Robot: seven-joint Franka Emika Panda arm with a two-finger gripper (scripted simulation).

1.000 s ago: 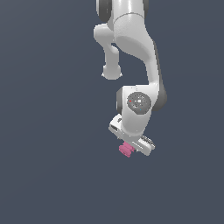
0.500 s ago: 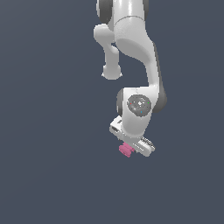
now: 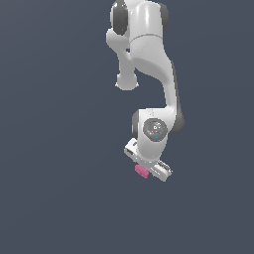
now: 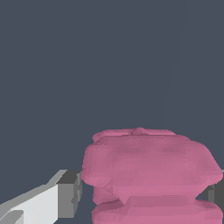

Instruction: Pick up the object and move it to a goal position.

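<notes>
The object (image 3: pixel 142 171) is a small pink ridged lump at the lower end of the white arm's hand in the exterior view. My gripper (image 3: pixel 147 167) points downward and is open around it. In the wrist view the object (image 4: pixel 148 168) nearly fills the space between the two fingers. One grey-padded finger (image 4: pixel 65 194) stands just off one of its sides. The other finger (image 4: pixel 217 192) shows only as a sliver at the frame edge, just off the opposite side. No goal marker shows in either view.
The white arm (image 3: pixel 149 59) hangs from the top of the exterior view. Its round wrist joint (image 3: pixel 155 129) sits just above the hand. The background is plain dark blue-grey in both views, with no other objects or edges.
The wrist joint has shifted slightly down and toward the exterior view's left. The pink object stays at nearly the same spot.
</notes>
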